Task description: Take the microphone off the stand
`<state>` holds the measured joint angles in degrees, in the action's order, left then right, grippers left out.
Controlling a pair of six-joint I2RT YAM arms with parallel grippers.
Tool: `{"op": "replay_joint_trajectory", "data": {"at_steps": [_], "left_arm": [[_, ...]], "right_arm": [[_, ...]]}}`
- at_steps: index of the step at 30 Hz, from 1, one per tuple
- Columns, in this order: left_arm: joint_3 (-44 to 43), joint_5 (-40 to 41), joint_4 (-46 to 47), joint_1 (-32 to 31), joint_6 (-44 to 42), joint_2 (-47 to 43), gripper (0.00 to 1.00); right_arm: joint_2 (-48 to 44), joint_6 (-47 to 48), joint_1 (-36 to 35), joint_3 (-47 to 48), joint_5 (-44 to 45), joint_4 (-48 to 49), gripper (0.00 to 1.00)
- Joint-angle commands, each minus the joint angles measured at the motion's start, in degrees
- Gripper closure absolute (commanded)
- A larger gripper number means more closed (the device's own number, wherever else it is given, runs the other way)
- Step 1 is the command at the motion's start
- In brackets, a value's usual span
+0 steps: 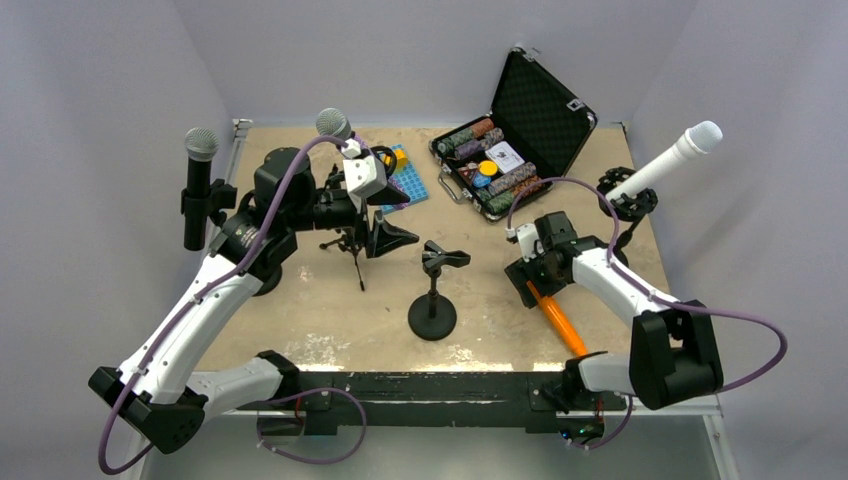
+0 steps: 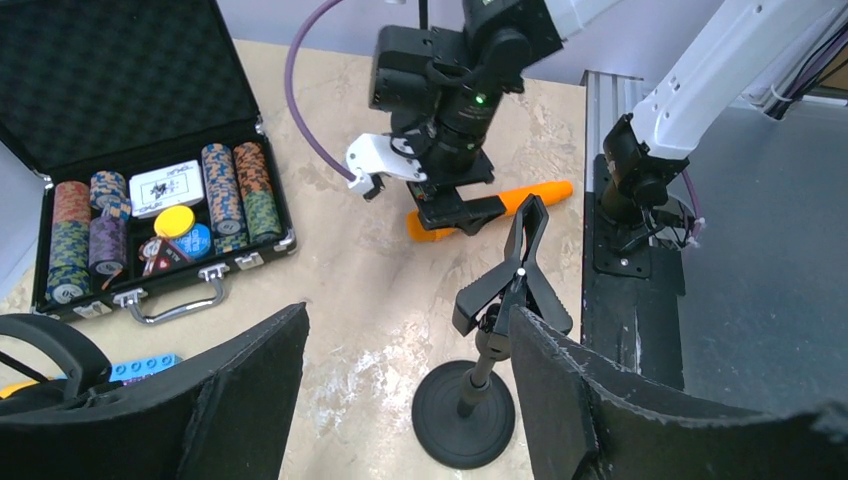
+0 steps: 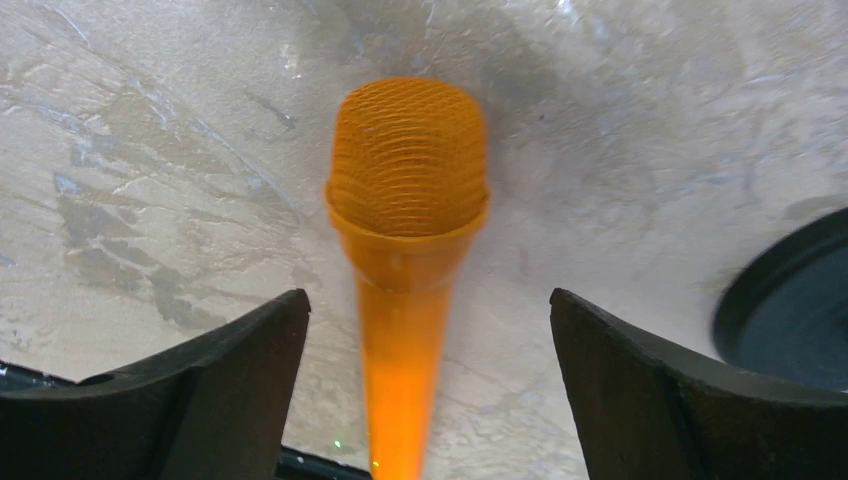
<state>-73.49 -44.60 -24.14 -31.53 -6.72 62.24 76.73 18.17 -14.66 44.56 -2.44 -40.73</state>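
Mottled beige tabletop [image 1: 330, 320], scuffed like worn stone, sits between pale lilac walls. Low over it, right of centre in the top view, the right gripper [image 1: 528, 288] has its jaws spread wide and clamps nothing. Its wrist view shows the two black, rough-edged fingers [image 3: 230, 380] standing clear on either side of the orange microphone [image 3: 408, 170], with bare table in both gaps. That microphone lies flat on the table. It has a glossy tapered body and a rounded mesh head, and from above its handle runs toward the lower right.

Just left of it is the stand [image 1: 433, 300], with a round matte-black base and a thin post. The spring clip [image 2: 515, 268] on top holds nothing. The left wrist view shows the clip's forked shape plainly, and only the right wrist view shows the mesh weave.

The left gripper [image 1: 395, 236], upper left of centre, is likewise agape and empty. Farther off, an open poker-chip case [image 1: 540, 115] with striped chip stacks lies at upper right. A white microphone [image 1: 668, 160] slants in its own holder by the right edge.
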Motion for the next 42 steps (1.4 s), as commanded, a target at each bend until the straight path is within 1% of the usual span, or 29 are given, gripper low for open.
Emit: {"op": "replay_joint_trajectory", "data": {"at_steps": [1, 4, 7, 8, 10, 12, 14, 15, 18, 20, 23, 25, 27, 29, 32, 35, 38, 40, 42], "left_arm": [[-0.65, -0.76, -2.91, 0.24, -3.37, -0.95, 0.24], [-0.66, -0.48, -6.53, 0.24, -6.91, -1.9, 0.23], [0.68, 0.34, -7.93, 0.29, -9.76, -4.19, 0.2], [0.53, 0.12, -9.7, 0.29, -11.26, -4.65, 0.19], [-0.57, 0.04, -14.32, 0.31, -13.32, -4.62, 0.19], [-1.4, -0.21, -19.05, 0.29, -15.15, -4.5, 0.19], [-1.12, -0.27, -23.07, 0.2, -16.85, -4.54, 0.19], [-0.86, -0.2, -24.9, 0.23, -18.45, -4.52, 0.19], [-0.2, 2.76, -28.7, 0.18, -22.93, -5.09, 0.2], [-0.77, 5.61, -30.81, 0.15, -26.39, -5.19, 0.21], [-1.59, 11.31, -31.27, 0.26, -28.04, -4.85, 0.21], [-2.43, 13.64, -32.15, 0.24, -28.3, -4.53, 0.21], [-2.86, 12.35, -32.69, 0.24, -30.29, -4.41, 0.21], [-2.17, 10.65, -30.66, 0.24, -32.02, -4.59, 0.21], [0.49, 14.02, -22.27, 0.24, -28.29, -5.35, 0.21], [4.03, 15.87, -14.61, 0.28, -25.33, -7.21, 0.21], [6.3, 16.29, -9.03, 0.24, -23.02, -9.61, 0.21], [7.82, 16.75, -7.41, 0.1, -22.14, -11.42, 0.21], [9.87, 17.08, -6.8, -0.24, -22.13, -13.46, 0.22]], "right_arm": [[3.01, 4.5, 0.12, 8.77, 1.74, -7.53, 0.05], [2.72, 7.95, 0.06, 11.03, 3.5, -8.94, 0.03], [-2.7, 15.37, 0.02, 12.21, 2.62, -7.42, 0.01], [-4.33, 17.58, 0.06, 13.48, -1.03, -7.83, 0.01], [-6.45, 23.04, -0.04, 17.69, -8.03, -11.75, 0.01], [-6.82, 31.16, -0.16, 23.59, -15.51, -19.41, 0.01], [-6.11, 39.27, -0.55, 29.37, -19.98, -28.35, 0.01], [-5.55, 43.01, -0.82, 32.04, -20.84, -31.61, 0.01], [-3.46, 49.64, -3.03, 38.7, -17.93, -39.35, 0.01], [-2.27, 52.55, -4.7, 43.2, -13.4, -45.32, 0.01], [-1.94, 60.71, -6.8, 45.11, -4.37, -54.43, 0.01], [-2.75, 65.53, -8.02, 44.55, 2.66, -54.91, 0.01], [-3.18, 69.08, -8.23, 45.07, 4.73, -54.24, 0.01], [-3.4, 69.17, -8.79, 44.76, 5.54, -52.42, 0.01], [-3.15, 66.32, -8.9, 45.72, 2.74, -49.13, 0.01], [-2.26, 57.68, -8.74, 47.32, -3.63, -41.41, 0.01], [-1.85, 51.43, -7.99, 54.18, -13.62, -40.62, 0.01], [-3.43, 49.6, -7.58, 58.08, -24.07, -40.41, 0.01], [-8.61, 44.4, -7.49, 57.85, -34.03, -34.31, 0.01]]}}
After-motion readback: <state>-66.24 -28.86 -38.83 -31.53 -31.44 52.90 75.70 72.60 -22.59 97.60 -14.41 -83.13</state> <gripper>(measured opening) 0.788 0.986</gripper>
